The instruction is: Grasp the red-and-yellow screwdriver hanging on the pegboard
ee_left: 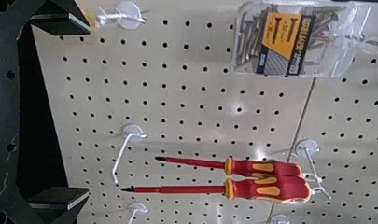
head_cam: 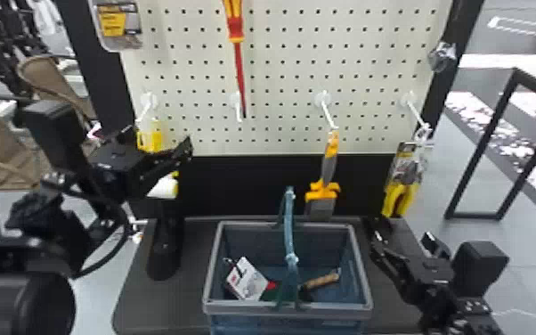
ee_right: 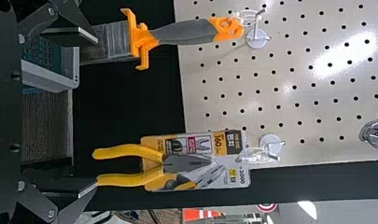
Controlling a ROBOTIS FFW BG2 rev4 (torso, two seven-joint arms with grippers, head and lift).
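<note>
Standing upright behind a black table (head_cam: 160,303), the cream perforated pegboard (head_cam: 360,67) fills the back of the head view, with tools hanging from white hooks. A grey plastic basket (head_cam: 289,307) with a blue handle sits on the table below the board's middle; a tagged packet and a wooden-handled tool lie in it. The left gripper (head_cam: 176,167) is raised in front of the board's lower left corner with its two flat black fingers spread wide apart and nothing between them. The right gripper (head_cam: 383,243) is low over the table at the basket's right side, its fingers likewise parted and bare. Yellow-handled pliers on a printed card (head_cam: 398,187) hang from the rightmost hook of the lower row. A grey scraper with orange trim (head_cam: 325,178) hangs from the hook next to them, just above the basket's far rim. The red-and-yellow screwdriver (head_cam: 235,26) hangs at the board's upper middle, handle up and red shaft pointing straight down, above and to the right of the left gripper and well apart from it. In the left wrist view a second screwdriver (ee_left: 261,167) of the same colours hangs just beside it. A clear packet of screws (ee_left: 289,39) hangs at the board's upper left.
</note>
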